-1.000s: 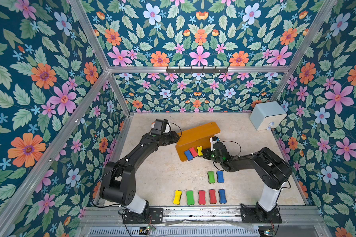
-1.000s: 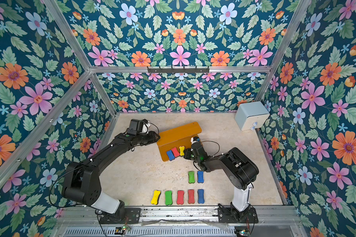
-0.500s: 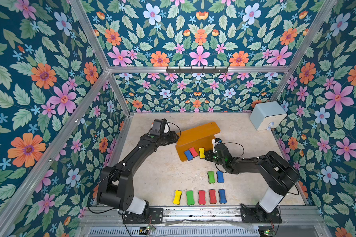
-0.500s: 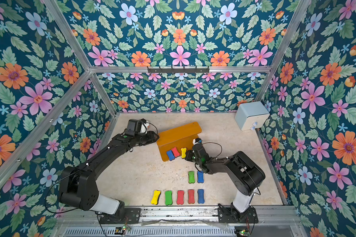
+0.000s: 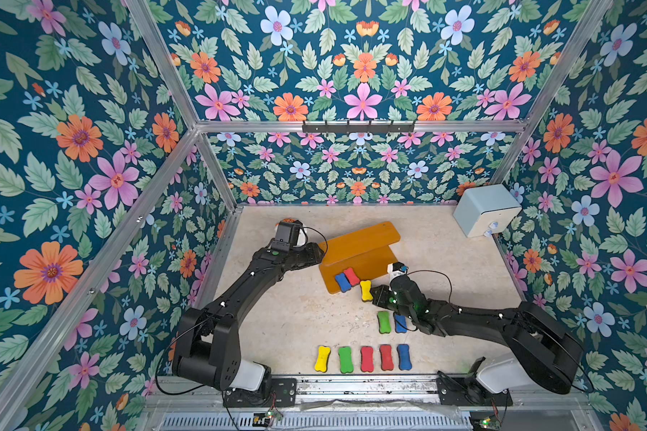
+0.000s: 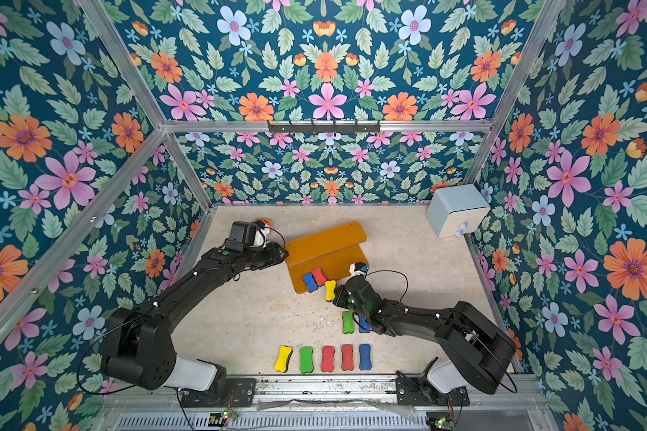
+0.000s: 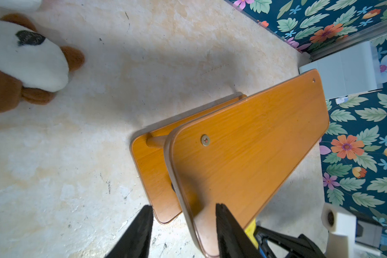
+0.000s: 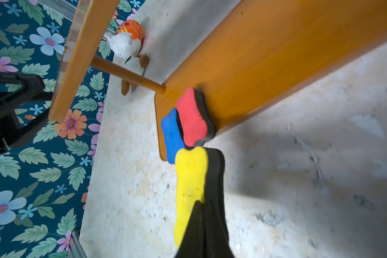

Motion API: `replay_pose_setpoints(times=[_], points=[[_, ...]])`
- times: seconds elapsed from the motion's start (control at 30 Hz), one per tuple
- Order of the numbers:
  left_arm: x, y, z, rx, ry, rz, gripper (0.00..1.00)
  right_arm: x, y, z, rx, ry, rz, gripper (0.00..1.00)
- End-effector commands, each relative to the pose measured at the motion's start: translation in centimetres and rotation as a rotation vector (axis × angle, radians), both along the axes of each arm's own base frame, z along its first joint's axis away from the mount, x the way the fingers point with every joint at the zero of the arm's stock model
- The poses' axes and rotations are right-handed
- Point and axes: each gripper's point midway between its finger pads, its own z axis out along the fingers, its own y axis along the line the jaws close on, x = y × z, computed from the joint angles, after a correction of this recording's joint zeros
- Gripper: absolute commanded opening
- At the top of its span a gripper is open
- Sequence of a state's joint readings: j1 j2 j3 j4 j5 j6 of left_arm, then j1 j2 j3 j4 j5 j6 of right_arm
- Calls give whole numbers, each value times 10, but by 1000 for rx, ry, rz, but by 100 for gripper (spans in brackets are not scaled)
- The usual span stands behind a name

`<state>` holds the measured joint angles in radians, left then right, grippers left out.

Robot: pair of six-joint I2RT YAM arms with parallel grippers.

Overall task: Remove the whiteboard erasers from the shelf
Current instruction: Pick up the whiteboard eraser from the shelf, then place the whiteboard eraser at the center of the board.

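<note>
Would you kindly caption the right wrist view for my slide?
Right gripper holds the yellow eraser off the shelf; red eraser and blue eraser lie on it.

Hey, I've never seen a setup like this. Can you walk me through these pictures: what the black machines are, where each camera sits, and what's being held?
Two black robot arms stand at the edge of a table inside a flowered booth. Both top views look down from two overhead cameras. The other two pictures come from a camera on each arm's wrist.

In the middle stands an orange-brown shelf. A red eraser and a blue eraser lie on its lower board. Seven more erasers lie on the table, nearer the arms' bases.

The right hand is shut on a yellow eraser, just off the shelf's edge. The left hand is open, its fingers either side of the upper board's corner.

A plush toy and a pale blue box sit toward the back.
</note>
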<state>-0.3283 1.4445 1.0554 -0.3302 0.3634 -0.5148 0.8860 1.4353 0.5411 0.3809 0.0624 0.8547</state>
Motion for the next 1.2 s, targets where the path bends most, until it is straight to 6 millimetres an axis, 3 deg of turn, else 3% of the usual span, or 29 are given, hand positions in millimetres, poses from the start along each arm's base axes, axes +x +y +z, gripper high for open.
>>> replay_pose_setpoints(times=[0.0,0.13,0.47,0.67,1.17], points=[[-1,-2,6,-10,-17,-14,51,-20,-7,-12,-22,67,-57,3],[-1,-3,7,-17,-20,-18,52,-43,-3,-19,-33,107,-54,3],[-2,-6,12,-43,-28,-24,52,-65,1,-29,-45,156,-45,3],[-4,-8,9,-51,-19,-32,52,-82,3,-46,-71,208,-37,5],[-6,-7,11,-54,-25,-35,53,-84,-6,-52,-132,229,-89,5]])
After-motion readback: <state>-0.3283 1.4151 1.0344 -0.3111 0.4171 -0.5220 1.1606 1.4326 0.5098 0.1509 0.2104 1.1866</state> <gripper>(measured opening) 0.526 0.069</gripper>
